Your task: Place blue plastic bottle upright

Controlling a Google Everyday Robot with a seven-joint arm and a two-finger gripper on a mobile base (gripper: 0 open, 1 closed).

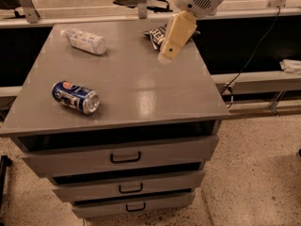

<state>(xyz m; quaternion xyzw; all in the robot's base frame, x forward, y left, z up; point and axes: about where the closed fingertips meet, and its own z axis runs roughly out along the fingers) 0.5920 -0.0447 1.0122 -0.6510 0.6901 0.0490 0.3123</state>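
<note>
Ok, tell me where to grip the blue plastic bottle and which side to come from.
Best grip the blue plastic bottle at its labelled midsection, from above, closing across its round body. It lies on its side at the far left of the cabinet top, cap pointing left, with nothing against its sides. The gripper hangs over the far right, by the snack bag.

On the grey bench, a blue soda can lies sideways at nine o'clock. A dark snack bag sits at one o'clock, partly behind the hand.
</note>
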